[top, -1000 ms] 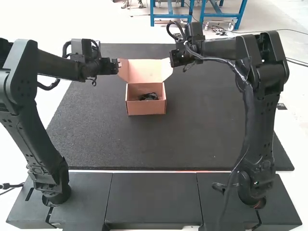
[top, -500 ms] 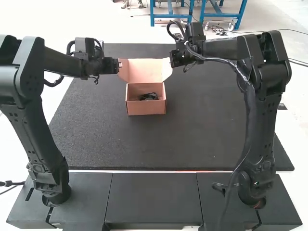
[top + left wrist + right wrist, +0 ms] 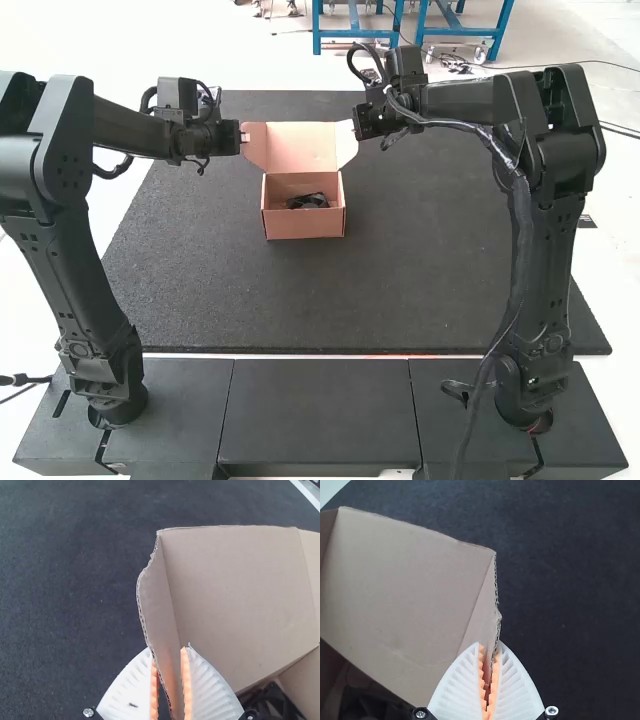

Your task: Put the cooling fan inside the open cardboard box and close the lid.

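High view showed the left arm [image 3: 120,130] stretched out level over the black mat [image 3: 420,270], its left claw [image 3: 240,141] at the left edge of the raised lid [image 3: 300,148]. Left wrist view made this plain: the white ribbed fingers [image 3: 130,695] sat on either side of the lid's left side flap [image 3: 162,630], the orange pads still a little apart, so that claw was closing on the flap but not yet clamped.

The cardboard box [image 3: 303,218] stood on the mat between the two arms, its lid standing up at the back, open. The fan [image 3: 308,200] lay inside the box as a dark shape on its floor.

At the lid's right edge was the right claw [image 3: 357,125], reaching in from the right arm [image 3: 540,120]. Right wrist view showed its fingers [image 3: 512,680] pinched tight on the thin edge of the right side flap [image 3: 487,615], with hardly any gap between the pads.
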### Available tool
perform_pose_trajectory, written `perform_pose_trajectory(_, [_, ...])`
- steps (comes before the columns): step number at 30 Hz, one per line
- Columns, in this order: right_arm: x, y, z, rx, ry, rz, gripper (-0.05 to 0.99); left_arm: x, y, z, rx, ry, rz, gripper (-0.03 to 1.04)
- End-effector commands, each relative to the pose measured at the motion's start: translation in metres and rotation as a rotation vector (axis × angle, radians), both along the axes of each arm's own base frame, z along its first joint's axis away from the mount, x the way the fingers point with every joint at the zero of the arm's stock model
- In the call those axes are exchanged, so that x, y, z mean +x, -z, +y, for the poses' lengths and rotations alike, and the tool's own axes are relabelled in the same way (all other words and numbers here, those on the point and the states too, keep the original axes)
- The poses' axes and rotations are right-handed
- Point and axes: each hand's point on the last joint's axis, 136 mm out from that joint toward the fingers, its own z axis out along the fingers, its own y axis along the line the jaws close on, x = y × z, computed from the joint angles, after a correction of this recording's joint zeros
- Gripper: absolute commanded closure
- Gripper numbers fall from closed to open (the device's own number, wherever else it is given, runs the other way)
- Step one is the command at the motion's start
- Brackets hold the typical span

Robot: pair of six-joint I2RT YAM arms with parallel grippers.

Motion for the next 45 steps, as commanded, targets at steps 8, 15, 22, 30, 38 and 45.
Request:
perform_pose_trajectory(8, [-0.018,-0.005,0.007,0.003,-0.048,0.008,0.95,0.004,-0.016,-0.011,-0.030,0.049,-0.037,0.97])
perform_pose_trajectory(15, [-0.018,-0.012,0.007,0.011,-0.045,-0.002,0.95,0.005,-0.026,-0.017,-0.033,0.058,-0.045,0.97])
perform_pose_trajectory(22, [-0.032,-0.023,0.031,0.022,-0.089,-0.017,0.95,0.000,-0.030,-0.034,-0.032,0.090,-0.024,0.97])
perform_pose_trajectory(30, [-0.049,-0.020,0.049,0.024,-0.136,0.000,0.95,-0.019,-0.021,-0.056,-0.031,0.136,0.043,0.97])
perform_pose_trajectory(38, [-0.083,0.006,0.058,-0.001,-0.182,0.060,0.95,-0.043,-0.009,-0.067,-0.021,0.170,0.102,0.97])
perform_pose_trajectory(45, [-0.119,0.022,0.063,-0.006,-0.219,0.082,0.94,-0.058,0.000,-0.064,-0.018,0.169,0.126,0.97])
